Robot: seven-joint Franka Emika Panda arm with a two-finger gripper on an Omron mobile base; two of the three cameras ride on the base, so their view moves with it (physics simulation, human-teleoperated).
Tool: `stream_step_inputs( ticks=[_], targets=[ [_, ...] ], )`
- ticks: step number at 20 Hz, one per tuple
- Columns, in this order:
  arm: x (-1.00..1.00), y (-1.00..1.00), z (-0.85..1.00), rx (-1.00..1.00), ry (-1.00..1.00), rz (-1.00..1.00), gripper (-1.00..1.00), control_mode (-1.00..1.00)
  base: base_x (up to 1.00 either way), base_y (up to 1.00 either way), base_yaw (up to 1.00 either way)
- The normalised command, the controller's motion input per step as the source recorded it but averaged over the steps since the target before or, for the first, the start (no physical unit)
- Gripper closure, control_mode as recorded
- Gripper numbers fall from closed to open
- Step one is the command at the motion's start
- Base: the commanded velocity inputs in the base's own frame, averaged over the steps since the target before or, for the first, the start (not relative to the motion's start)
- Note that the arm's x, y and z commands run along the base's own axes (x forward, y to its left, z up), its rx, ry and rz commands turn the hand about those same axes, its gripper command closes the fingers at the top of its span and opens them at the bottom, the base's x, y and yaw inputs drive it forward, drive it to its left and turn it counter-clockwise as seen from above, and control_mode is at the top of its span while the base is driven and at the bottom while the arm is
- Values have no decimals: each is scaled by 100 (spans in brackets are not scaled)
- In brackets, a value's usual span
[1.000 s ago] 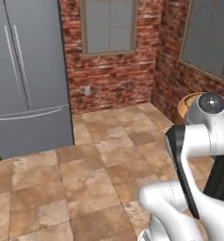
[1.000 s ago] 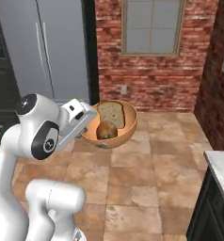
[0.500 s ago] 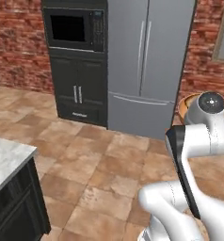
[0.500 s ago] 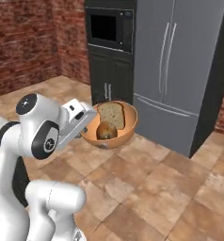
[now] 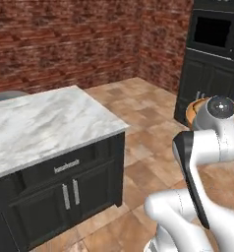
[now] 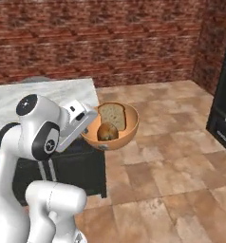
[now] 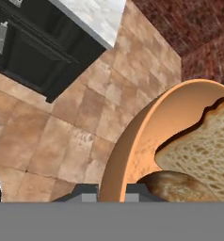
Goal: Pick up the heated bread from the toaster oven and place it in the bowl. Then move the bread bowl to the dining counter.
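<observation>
A brick-walled kitchen with a terracotta tiled floor (image 6: 181,156) surrounds the dining counter (image 5: 45,123), an island whose white, grey-veined marble surface sits over dark cabinets with silver-handled drawers; a tall black cabinet with a built-in microwave (image 5: 215,34) stands off to the right in the left base view. The bread step looks finished: the golden-brown roll (image 6: 107,131) lies inside the orange-brown bowl (image 6: 112,140), beside a slice of bread (image 6: 114,115) leaning against its far wall. The step in hand is the carry to the island. The gripper (image 6: 89,124) grips the bowl's near rim, its jaws pinched on the wall, as the hand view shows with one finger on each side of the rim, and the bowl hangs in the air above the floor, just off the counter's corner and not yet over the marble. The arm is folded, elbow high, forearm reaching forward at roughly counter-top height. The next move likely calls for bringing the bowl over the marble, keeping it level so nothing rolls out, then lowering it until the base rests before letting go.
</observation>
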Motion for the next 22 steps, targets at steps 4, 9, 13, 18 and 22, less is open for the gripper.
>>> stream_step_inputs(
  ticks=[4, 9, 13, 18, 22],
  targets=[
    [0, 0, 0, 0, 0, 0, 100, 100, 11, 0, 98],
    [0, 0, 0, 0, 0, 0, 100, 100, 74, 0, 75],
    [0, 0, 0, 0, 0, 0, 100, 100, 88, 8, 51],
    [0, 0, 0, 0, 0, 0, 100, 100, 37, 94, 22],
    [0, 0, 0, 0, 0, 0, 100, 100, 53, 100, 23]
  ],
)
